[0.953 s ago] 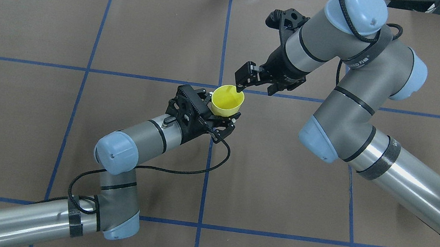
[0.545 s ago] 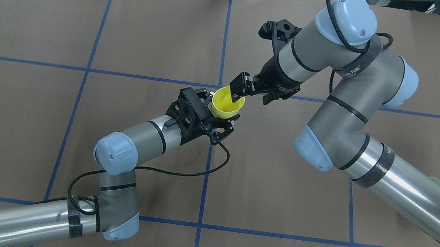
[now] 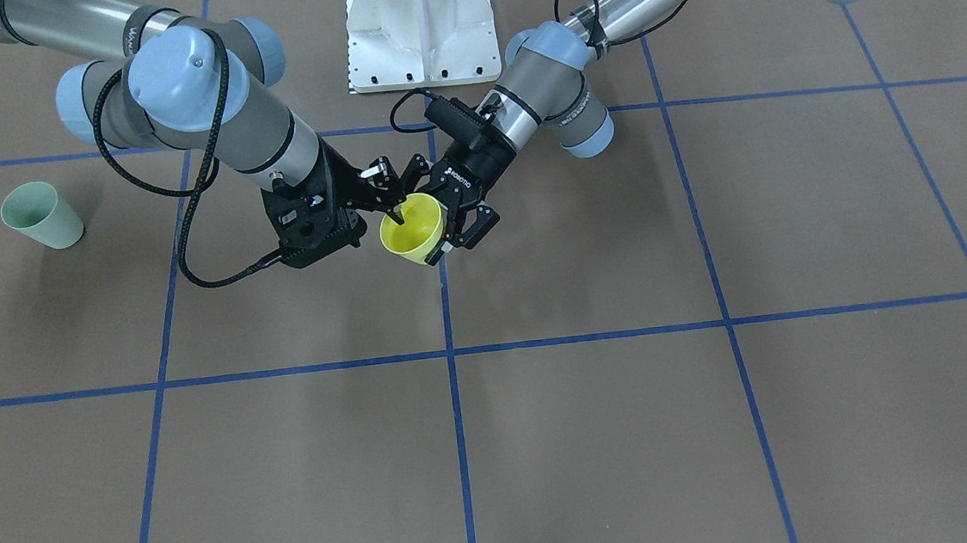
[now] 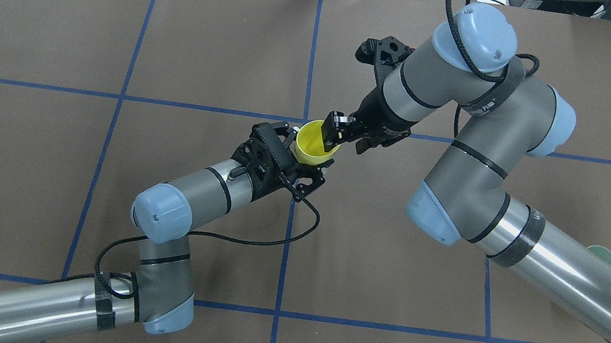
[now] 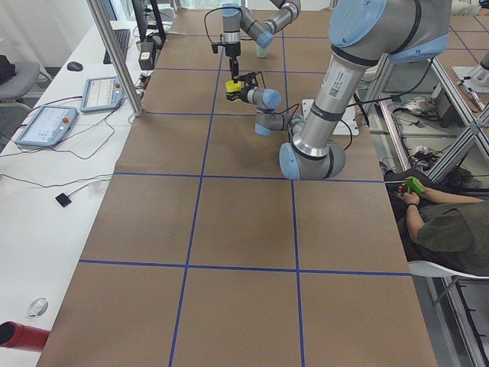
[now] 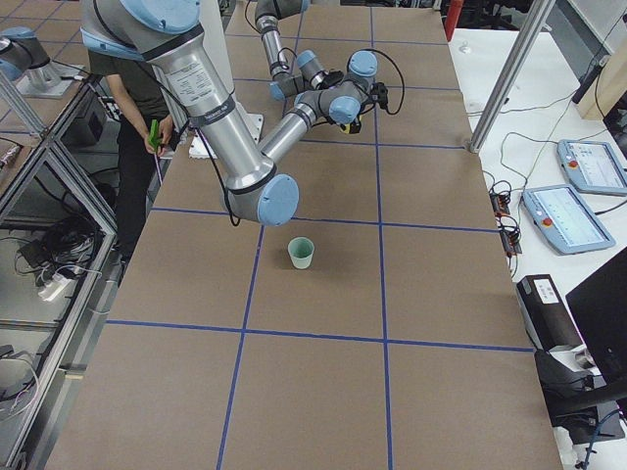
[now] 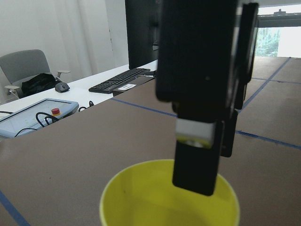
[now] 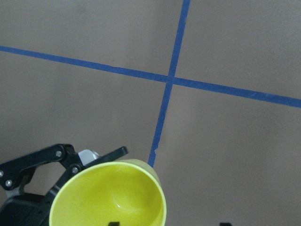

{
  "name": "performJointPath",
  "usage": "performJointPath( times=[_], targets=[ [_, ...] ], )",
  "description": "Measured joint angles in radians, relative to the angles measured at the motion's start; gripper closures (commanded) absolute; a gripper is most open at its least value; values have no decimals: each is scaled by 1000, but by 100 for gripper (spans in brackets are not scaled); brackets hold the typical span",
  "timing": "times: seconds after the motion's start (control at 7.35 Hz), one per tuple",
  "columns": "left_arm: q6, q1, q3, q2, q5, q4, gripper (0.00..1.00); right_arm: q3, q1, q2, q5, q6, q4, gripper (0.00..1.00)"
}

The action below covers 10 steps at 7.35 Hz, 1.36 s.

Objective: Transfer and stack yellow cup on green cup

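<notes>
The yellow cup (image 4: 309, 146) is held off the table near the middle, mouth up; it also shows in the front view (image 3: 413, 227) and the left wrist view (image 7: 141, 202). My left gripper (image 4: 302, 158) is shut on the cup's lower body. My right gripper (image 4: 346, 139) is open and straddles the cup's rim, one finger (image 7: 197, 141) inside and the other outside. The green cup (image 3: 42, 216) stands upright alone on my right side, partly hidden behind the right arm in the overhead view (image 4: 605, 256) and plain in the right view (image 6: 301, 253).
The brown table (image 4: 47, 161) is marked with blue tape lines. The white robot base plate (image 3: 421, 26) sits at the near edge. A seated person (image 5: 439, 222) is beside the table. Desks with pendants and monitors lie beyond the far edge.
My right gripper has moved down and toward the left gripper, and one finger now dips inside the yellow cup. The left gripper and cup stayed almost still. The green cup has come into overhead view.
</notes>
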Motion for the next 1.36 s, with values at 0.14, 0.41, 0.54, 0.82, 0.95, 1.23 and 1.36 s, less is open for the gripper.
performJointPath(
  times=[0.14, 0.41, 0.54, 0.82, 0.95, 1.23, 1.36],
  targets=[
    [0, 1, 0, 0, 0, 0, 75, 0, -1, 1, 1, 0, 1, 51],
    [0, 1, -2, -1, 0, 0, 75, 1, -2, 1, 2, 0, 3, 50],
    [0, 2, -2, -3, 0, 0, 75, 2, -3, 2, 2, 0, 4, 52],
    [-1, 1, -3, -4, 1, 0, 75, 3, -4, 3, 2, 1, 6, 91],
    [-1, 1, -3, -5, 1, 0, 75, 4, -4, 4, 2, 1, 6, 100],
    [-5, 2, -8, -5, 2, -1, 14, 5, -3, 3, 8, 1, 4, 100],
    [-8, 3, -16, -4, 11, -3, 1, 7, -3, 3, 19, 1, 5, 100]
  ],
)
